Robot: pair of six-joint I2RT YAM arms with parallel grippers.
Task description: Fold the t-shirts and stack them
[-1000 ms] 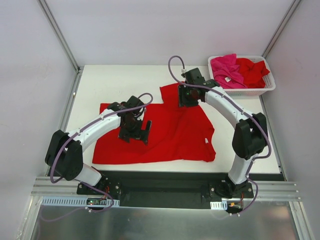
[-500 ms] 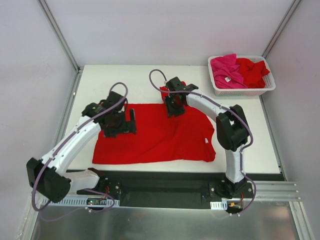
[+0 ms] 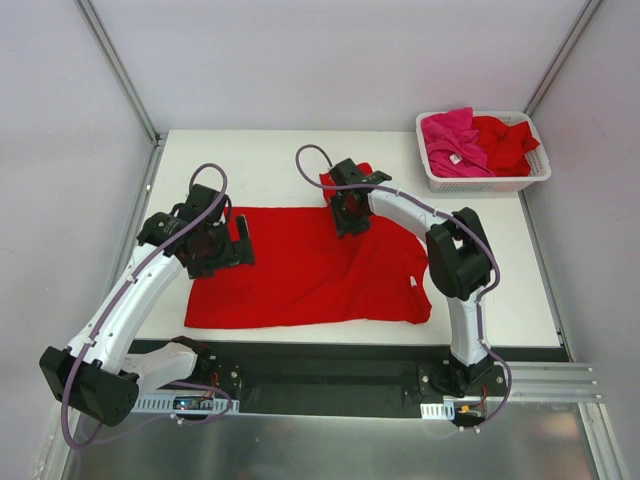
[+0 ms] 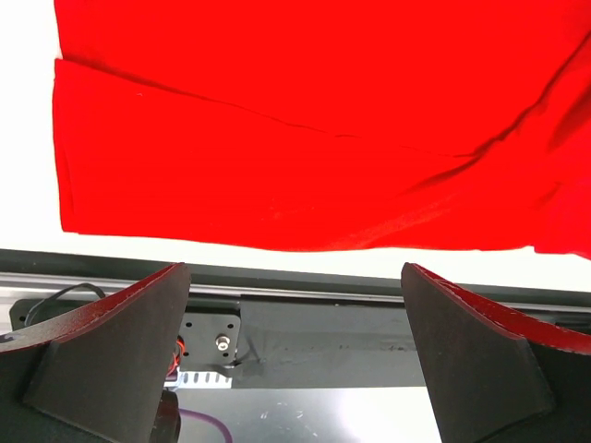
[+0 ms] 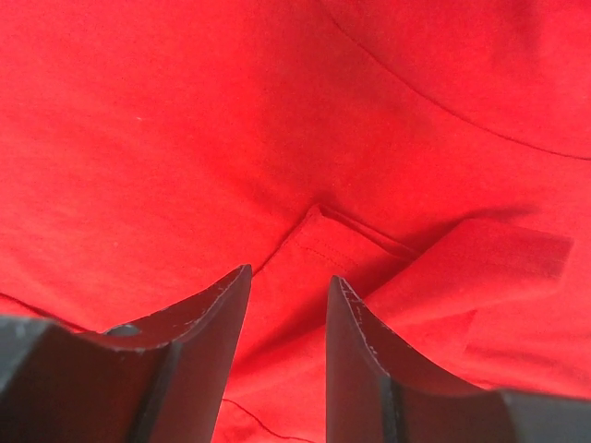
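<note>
Plain red t-shirt spread flat, lightly creased, on a white table (pale walls around). My left gripper hangs wide open over its left edge; my right gripper, narrowly parted, sits above a far-edge fold.

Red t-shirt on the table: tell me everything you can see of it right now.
The red t-shirt is plain, bright, soft cloth, spread mostly flat and creased on the white table, one sleeve poking out at its far edge. The right gripper, jaws close together, straddles a raised fold near that sleeve; a pinch cannot be confirmed. The left gripper hangs open above its left end.
</note>
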